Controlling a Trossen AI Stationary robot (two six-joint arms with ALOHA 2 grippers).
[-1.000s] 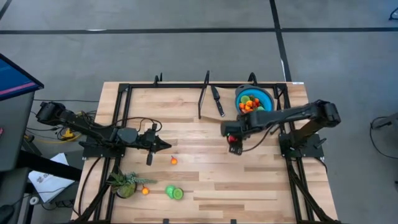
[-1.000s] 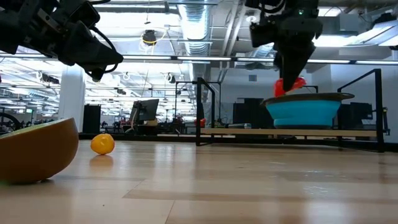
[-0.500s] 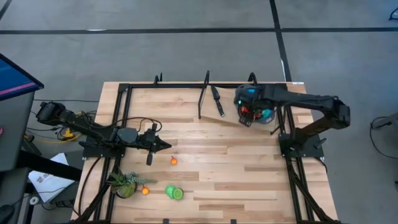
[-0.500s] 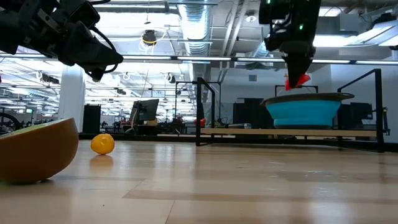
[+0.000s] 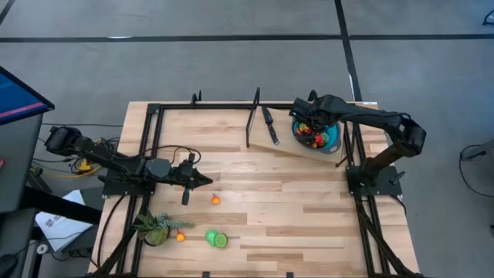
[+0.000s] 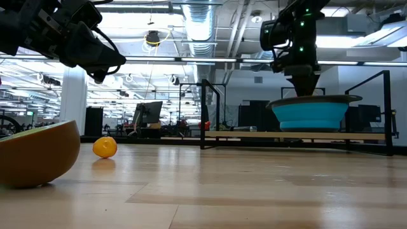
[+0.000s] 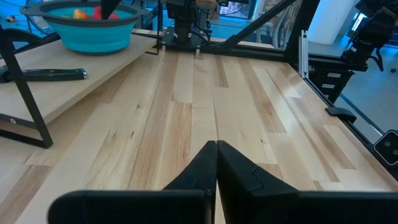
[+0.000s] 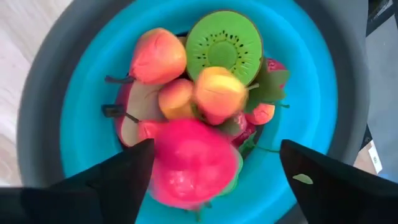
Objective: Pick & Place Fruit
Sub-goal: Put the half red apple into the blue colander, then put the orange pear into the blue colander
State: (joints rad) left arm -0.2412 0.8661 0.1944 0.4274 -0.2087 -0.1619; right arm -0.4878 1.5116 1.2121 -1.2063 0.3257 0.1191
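Fruit fills the blue bowl at the far right of the table, and you can see the right gripper poised directly above that bowl with its jaws spread wide. A red fruit shows blurred between the two fingers, over the pile and not pinched by either of them. Beneath it in the bowl lie a green kiwi half, a peach-coloured pear and several smaller orange pieces. In the low view the right gripper hangs just over the bowl's rim.

More fruit lies well apart from the bowl: a small orange one toward the middle of the table, and, farther still from the bowl, another orange one and two bright green pieces near the leafy plant. The knife lies just beside the bowl.

Your left gripper waits with jaws pressed together, across the table from the bowl, holding nothing.
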